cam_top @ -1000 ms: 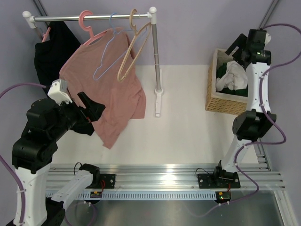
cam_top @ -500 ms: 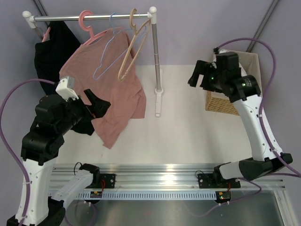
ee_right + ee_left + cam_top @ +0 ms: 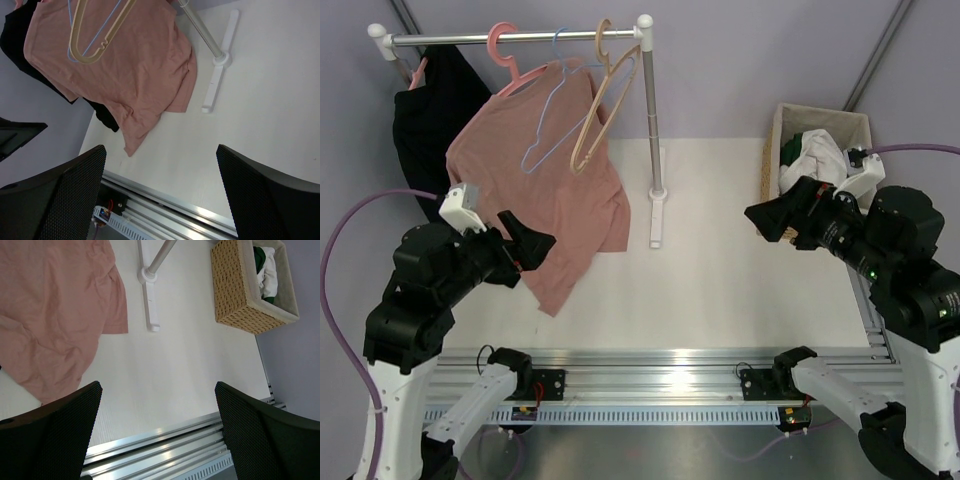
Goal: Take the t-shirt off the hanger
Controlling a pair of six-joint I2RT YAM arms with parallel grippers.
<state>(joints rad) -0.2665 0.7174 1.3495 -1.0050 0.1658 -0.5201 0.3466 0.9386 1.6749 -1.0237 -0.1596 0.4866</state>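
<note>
1 t-shirt (image 3: 817, 160) bunched in the 1 basket (image 3: 769, 170), upper right; 1 blue hanger (image 3: 544, 115) bare on the rail (image 3: 520, 37), upper left; left tool (image 3: 157, 390) and right tool (image 3: 161, 150) both released, nothing held

Right arm: your right gripper (image 3: 760, 221) has swung off the basket (image 3: 769, 160) and now sits just beside its near left corner, pointing left, so the t-shirt (image 3: 816, 156) inside shows uncovered. Left arm: your left gripper (image 3: 532, 246) has shifted slightly rightward and nearer.

dusty-pink t-shirt (image 3: 560, 190) on pink hanger (image 3: 525, 76), black garment (image 3: 420, 130), tan wooden hanger (image 3: 578, 160), wicker basket (image 3: 235, 290)
</note>
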